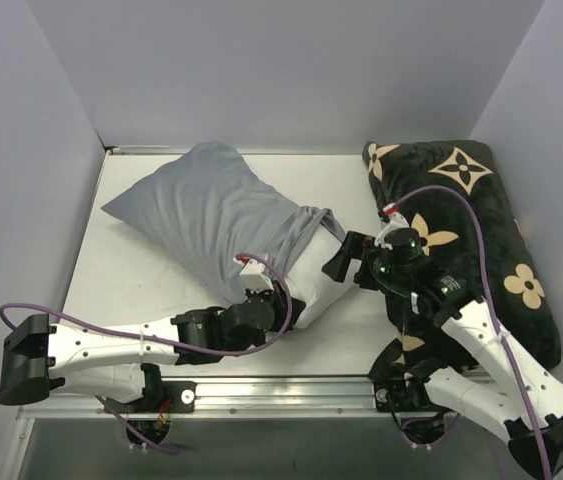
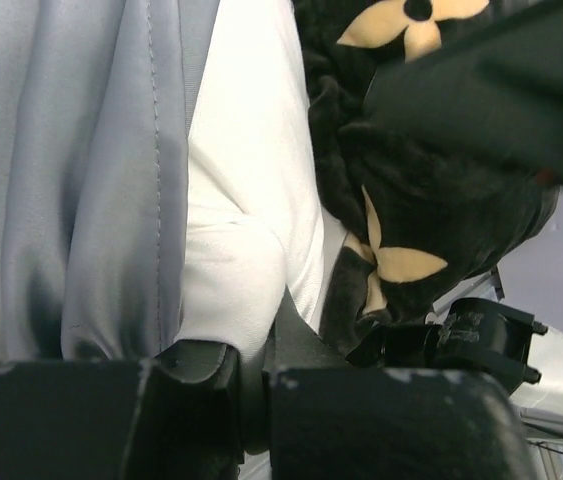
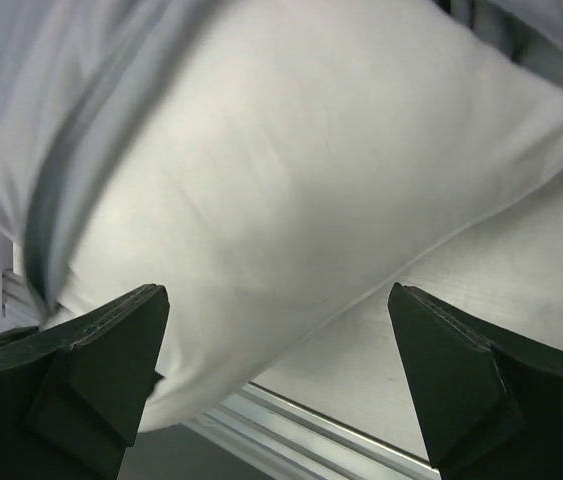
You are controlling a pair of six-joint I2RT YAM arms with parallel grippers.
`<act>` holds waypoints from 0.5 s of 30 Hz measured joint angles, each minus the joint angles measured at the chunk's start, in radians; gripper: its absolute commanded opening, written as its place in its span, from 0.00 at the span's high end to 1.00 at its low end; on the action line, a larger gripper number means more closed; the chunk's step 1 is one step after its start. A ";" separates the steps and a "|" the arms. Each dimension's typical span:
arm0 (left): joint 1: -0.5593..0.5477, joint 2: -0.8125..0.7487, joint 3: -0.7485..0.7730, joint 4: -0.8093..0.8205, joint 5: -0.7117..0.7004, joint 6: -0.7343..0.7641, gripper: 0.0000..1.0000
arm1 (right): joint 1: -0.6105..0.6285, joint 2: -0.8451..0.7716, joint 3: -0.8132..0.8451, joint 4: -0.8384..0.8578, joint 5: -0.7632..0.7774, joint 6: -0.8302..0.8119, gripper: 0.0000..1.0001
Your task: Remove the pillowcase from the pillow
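Note:
The grey-blue pillowcase [image 1: 201, 210] lies at the middle of the table and covers most of the pillow. The white pillow's [image 1: 308, 285] near end pokes out of its open mouth. My left gripper [image 1: 279, 306] is shut on that white corner; in the left wrist view its jaws [image 2: 254, 375] pinch a fold of the pillow [image 2: 251, 160] just beside the pillowcase hem [image 2: 156, 170]. My right gripper [image 1: 339, 258] stands open just right of the pillow. In the right wrist view its fingers [image 3: 111, 360] are spread wide with nothing between them, below the pillow [image 3: 291, 170] and the pillowcase edge [image 3: 56, 140].
A black cushion with tan flower motifs [image 1: 471, 220] fills the right side of the table, under the right arm, and shows in the left wrist view as the cushion [image 2: 421, 200]. A metal rail [image 1: 291, 385] runs along the table's near edge. Walls close in the left, back and right.

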 measured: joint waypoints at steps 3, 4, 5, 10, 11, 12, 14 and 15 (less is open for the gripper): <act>0.007 0.012 0.016 0.012 0.001 0.011 1.00 | 0.015 -0.094 -0.149 0.042 0.013 0.077 0.00; 0.010 0.016 0.021 0.016 0.002 0.014 1.00 | 0.015 -0.111 -0.198 0.070 0.011 0.106 0.00; 0.011 0.024 0.027 0.018 0.004 0.020 1.00 | 0.016 -0.121 -0.241 0.092 0.010 0.141 0.00; 0.013 0.051 0.044 0.021 0.008 0.032 1.00 | 0.042 -0.122 -0.383 0.277 0.007 0.310 0.00; 0.014 0.053 0.045 0.021 0.008 0.034 1.00 | 0.043 -0.126 -0.401 0.321 0.007 0.338 0.00; 0.016 0.054 0.048 0.020 0.008 0.035 1.00 | 0.047 -0.130 -0.417 0.358 0.007 0.360 0.00; 0.019 0.054 0.053 0.018 0.008 0.035 1.00 | 0.058 -0.140 -0.437 0.410 0.021 0.391 0.00; 0.019 0.054 0.056 0.016 0.008 0.036 1.00 | 0.069 -0.146 -0.440 0.426 0.034 0.401 0.00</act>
